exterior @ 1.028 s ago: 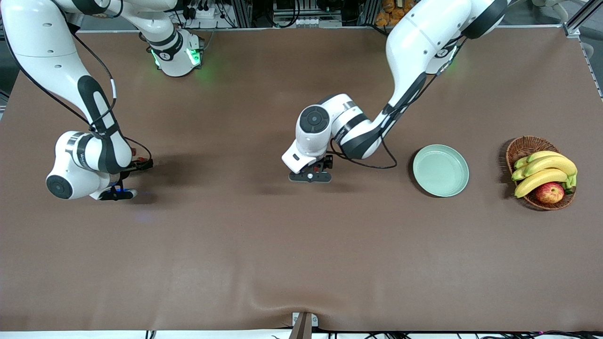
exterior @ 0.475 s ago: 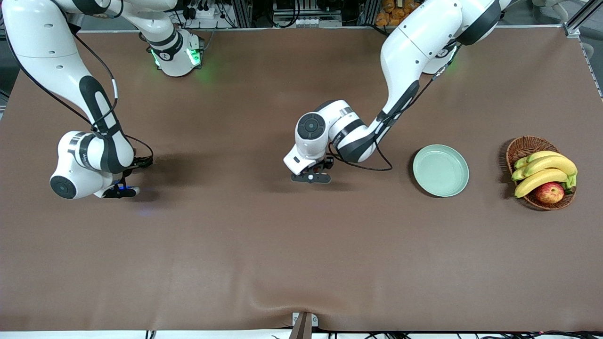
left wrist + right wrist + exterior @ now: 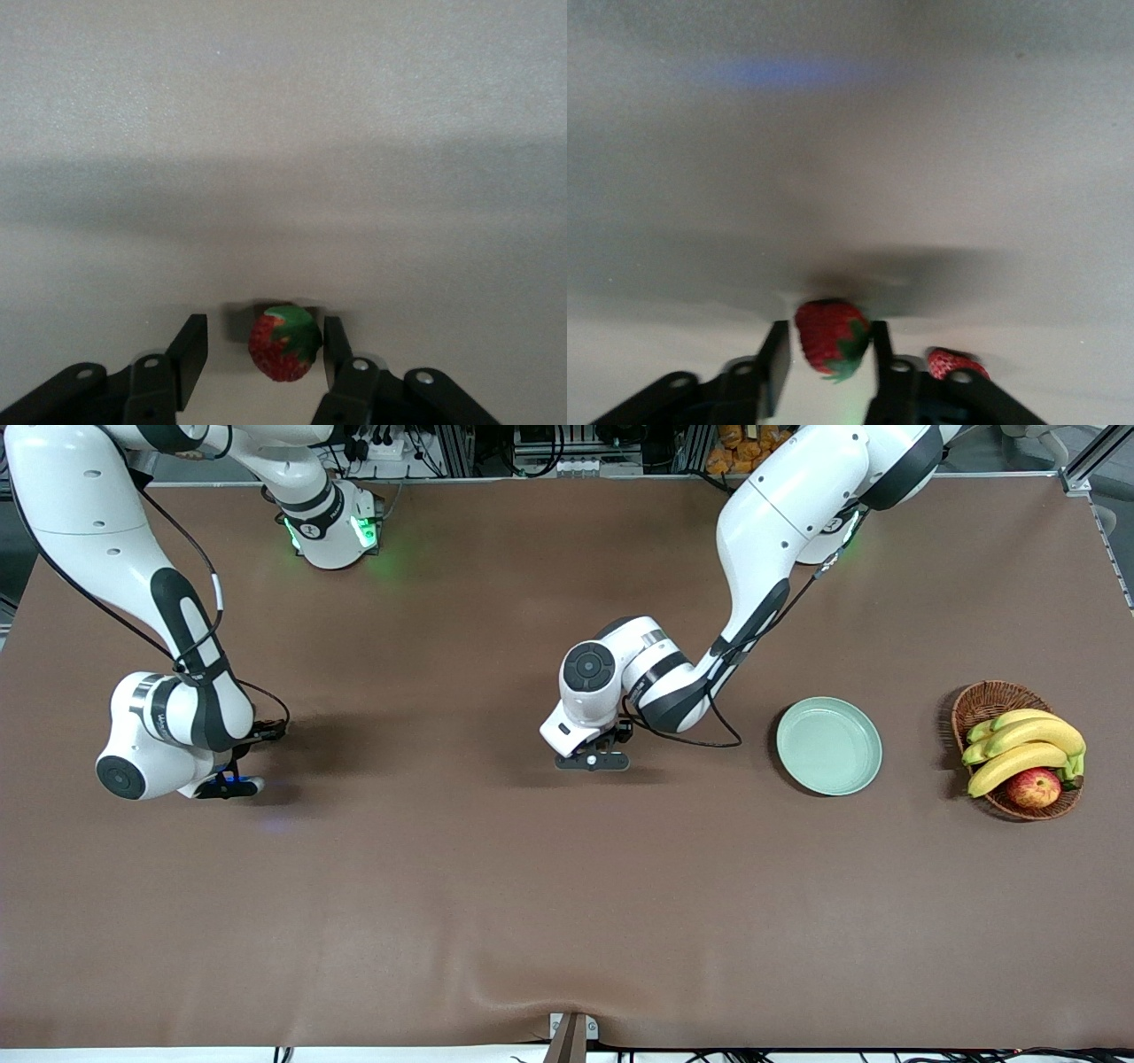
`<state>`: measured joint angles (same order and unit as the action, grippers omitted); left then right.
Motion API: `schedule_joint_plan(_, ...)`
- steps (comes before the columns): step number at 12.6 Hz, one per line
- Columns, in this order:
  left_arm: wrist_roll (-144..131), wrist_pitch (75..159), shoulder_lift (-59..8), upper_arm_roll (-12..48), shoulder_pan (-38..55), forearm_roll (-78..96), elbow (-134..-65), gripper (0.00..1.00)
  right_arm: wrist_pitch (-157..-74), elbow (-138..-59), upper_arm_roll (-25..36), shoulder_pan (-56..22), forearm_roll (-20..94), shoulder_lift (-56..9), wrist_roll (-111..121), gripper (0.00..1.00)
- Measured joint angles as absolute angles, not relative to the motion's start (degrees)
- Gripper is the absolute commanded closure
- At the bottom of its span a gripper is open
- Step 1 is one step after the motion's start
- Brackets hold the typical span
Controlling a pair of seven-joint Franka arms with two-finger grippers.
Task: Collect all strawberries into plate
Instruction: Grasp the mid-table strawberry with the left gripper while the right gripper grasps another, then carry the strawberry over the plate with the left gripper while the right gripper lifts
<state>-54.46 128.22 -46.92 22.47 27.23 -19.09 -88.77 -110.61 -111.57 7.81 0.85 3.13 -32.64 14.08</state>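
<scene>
Now one strawberry (image 3: 829,337) sits between the right gripper's closing fingers at the right arm's end, another berry (image 3: 955,363) beside; a third strawberry (image 3: 284,343) lies between the left gripper's (image 3: 264,354) partly open fingers mid-table, plate (image 3: 828,745) apart

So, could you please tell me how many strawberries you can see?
3: one between the left pincer's fingers, one in the right pincer, one lying beside it. None on the plate.

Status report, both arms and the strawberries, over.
Left gripper low at mid-table, fingers bracketing a strawberry, one side gapped. Right gripper closing on a strawberry; another berry beside it. Plate empty; nothing blocking.
</scene>
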Motion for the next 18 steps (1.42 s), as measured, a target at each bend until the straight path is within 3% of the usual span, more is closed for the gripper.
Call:
schedule_joint_plan(2, -54.7, 128.2, -46.9, 22.5, 27.3, -19.1, -88.8, 0.65, -110.7, -111.5, 7.8, 0.8, 3.1, -32.5, 14.1, 0.75)
schedule_joint_plan(4, -54.8, 128.2, -46.9, 22.5, 27.3, -19.1, -88.9, 1.0, -110.7, -111.5, 7.8, 0.8, 3.1, -32.5, 14.1, 0.77)
schedule_joint_plan(8, -55.3, 127.1, -46.5, 22.5, 27.5, -19.1, -88.4, 1.0, -111.7, -109.7, 7.5, 0.2, 3.1, -32.5, 14.1, 0.8)
schedule_joint_plan(10, -55.6, 121.0, -43.1, 22.4, 25.7, -19.1, -86.8, 1.0, -111.7, -106.9, 7.2, -1.8, 3.2, -32.3, 14.1, 0.84)
schedule_joint_plan(14, -52.9, 104.0, -30.2, 24.5, 12.7, -18.0, -86.9, 1.0, -111.5, -103.2, 7.0, -7.9, 13.1, -31.8, 11.5, 0.84)
schedule_joint_plan(18, -32.3, 97.5, -26.2, 25.1, -2.9, -17.8, -91.9, 1.0, -111.6, -101.0, 6.7, -16.6, 23.7, -31.8, 7.8, 0.87)
